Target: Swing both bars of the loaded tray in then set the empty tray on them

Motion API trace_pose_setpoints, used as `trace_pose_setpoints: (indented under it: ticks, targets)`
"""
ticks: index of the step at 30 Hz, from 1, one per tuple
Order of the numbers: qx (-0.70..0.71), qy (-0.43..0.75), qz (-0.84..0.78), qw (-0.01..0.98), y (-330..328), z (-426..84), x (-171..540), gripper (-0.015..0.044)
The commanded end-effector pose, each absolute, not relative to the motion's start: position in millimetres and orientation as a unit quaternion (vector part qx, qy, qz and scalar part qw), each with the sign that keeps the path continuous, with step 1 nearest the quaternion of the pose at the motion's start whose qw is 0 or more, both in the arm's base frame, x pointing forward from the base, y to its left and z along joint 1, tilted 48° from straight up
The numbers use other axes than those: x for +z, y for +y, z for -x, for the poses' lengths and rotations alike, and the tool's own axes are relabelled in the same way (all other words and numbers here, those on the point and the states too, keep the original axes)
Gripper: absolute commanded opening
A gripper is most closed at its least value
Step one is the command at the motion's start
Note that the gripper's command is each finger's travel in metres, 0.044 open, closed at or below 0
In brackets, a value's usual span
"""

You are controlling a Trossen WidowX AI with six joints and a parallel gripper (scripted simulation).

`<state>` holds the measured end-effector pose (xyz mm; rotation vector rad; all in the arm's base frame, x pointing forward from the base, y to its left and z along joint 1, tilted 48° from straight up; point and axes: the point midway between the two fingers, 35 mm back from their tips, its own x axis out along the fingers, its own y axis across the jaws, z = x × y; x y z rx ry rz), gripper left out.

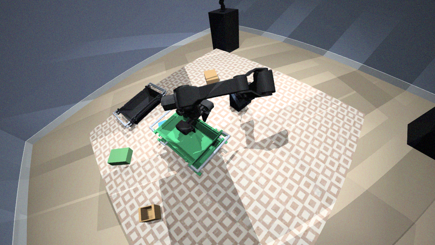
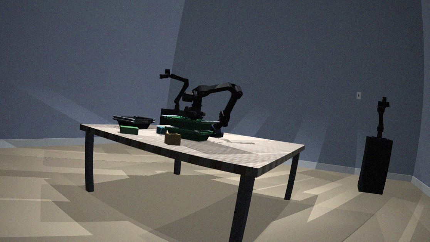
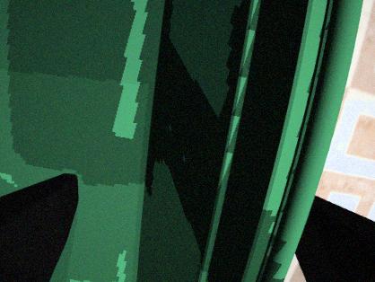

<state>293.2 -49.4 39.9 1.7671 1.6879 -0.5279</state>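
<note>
on the patterned desk (image 1: 292,182) (image 2: 240,150), the hand (image 1: 194,123) (image 2: 195,115) (image 3: 186,196) is spread, with the top green tray (image 1: 182,146) (image 2: 189,123) (image 3: 332,90) wall between its fingers.

Top view — high, slanting down over pink-and-white diamond-patterned tabletop (image 1: 273,182) (image 2: 255,153). Exterior — farther back, low, facing across same tabletop toward blue-grey wall (image 2: 285,45). Wrist — very close above green plastic tray (image 1: 197,143) (image 2: 189,123) (image 3: 108,215), shared by all three.
</note>
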Motion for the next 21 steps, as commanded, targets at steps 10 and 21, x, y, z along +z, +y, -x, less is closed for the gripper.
trace_pose_setpoints:
  ticks: [10, 21]
  targets:
    - [-0.201, 0.640, -0.671, 0.315, -50, -293, 41, 0.0440]
    - [-0.207, 0.629, -0.676, 0.323, -93, -292, 77, 0.0440]
